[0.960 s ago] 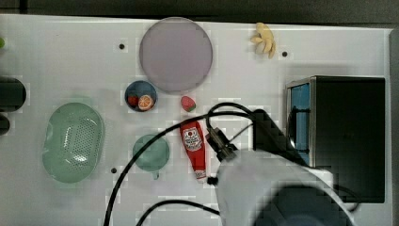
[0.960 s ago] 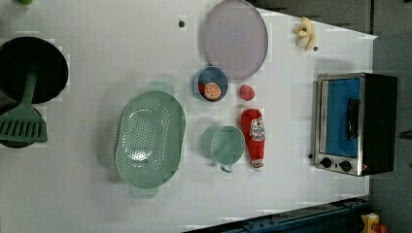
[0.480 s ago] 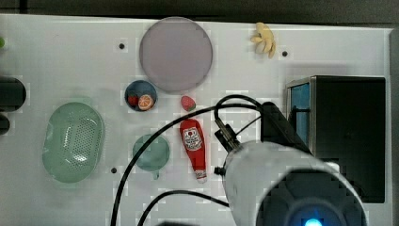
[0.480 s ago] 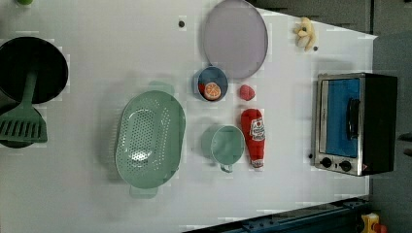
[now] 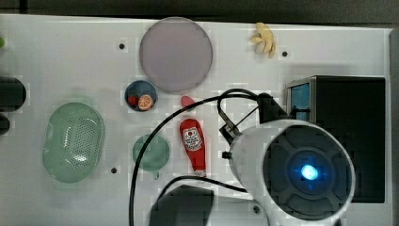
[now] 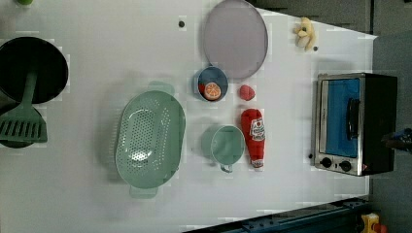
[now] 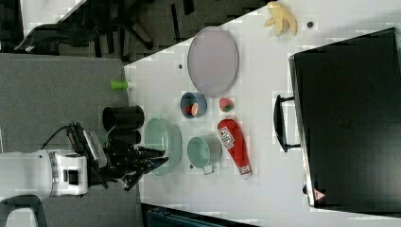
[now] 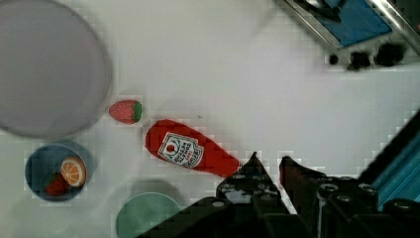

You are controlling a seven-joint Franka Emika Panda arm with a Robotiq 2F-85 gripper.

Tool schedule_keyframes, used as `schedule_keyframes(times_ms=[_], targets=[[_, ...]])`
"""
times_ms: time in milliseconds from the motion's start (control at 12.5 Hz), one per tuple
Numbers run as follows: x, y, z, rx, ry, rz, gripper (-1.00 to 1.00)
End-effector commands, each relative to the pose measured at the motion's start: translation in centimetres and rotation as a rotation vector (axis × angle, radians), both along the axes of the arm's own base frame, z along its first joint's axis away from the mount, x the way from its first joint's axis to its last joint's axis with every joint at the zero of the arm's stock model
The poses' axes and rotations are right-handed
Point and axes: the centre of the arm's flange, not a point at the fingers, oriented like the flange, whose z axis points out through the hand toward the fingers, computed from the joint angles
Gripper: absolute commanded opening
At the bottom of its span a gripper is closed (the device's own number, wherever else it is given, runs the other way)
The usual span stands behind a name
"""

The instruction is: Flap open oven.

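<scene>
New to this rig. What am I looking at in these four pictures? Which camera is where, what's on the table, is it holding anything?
It is one robot arm with a two-fingered gripper. The top, left and right views come from cameras off the arm that see the white table from above. The wrist view rides on the arm, just behind the gripper. On the table are a toaster oven with its door shut, a ketchup bottle, a green colander, a green cup, a grey plate, a blue bowl of toy fruit, a strawberry and bananas. The fingers stand slightly apart and hold nothing.
</scene>
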Motion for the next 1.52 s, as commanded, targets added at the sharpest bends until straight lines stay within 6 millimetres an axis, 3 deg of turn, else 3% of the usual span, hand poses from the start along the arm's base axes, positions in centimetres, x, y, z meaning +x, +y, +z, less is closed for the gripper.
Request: schedule_keyframes(times_ms=[80,480,800,1040,1280,1520], targets=[[-1.2,-5.0,-0.4,0.020,-0.027,0.269,-0.65],[-0.3,-13.0,-5.1,0.020,-0.055,0.633,-0.65],[1.1,-18.0,-10.5,-0.017,-0.043,0.735,-0.65],[2.0,-19.9,-15.0,-0.033,-0.009,0.727,-0.65],[2.3,-20.2,-19.2,-0.051,0.010,0.728,-0.65],[2.5,-20.1,-21.6,-0.089,-0.010,0.737,-0.65]])
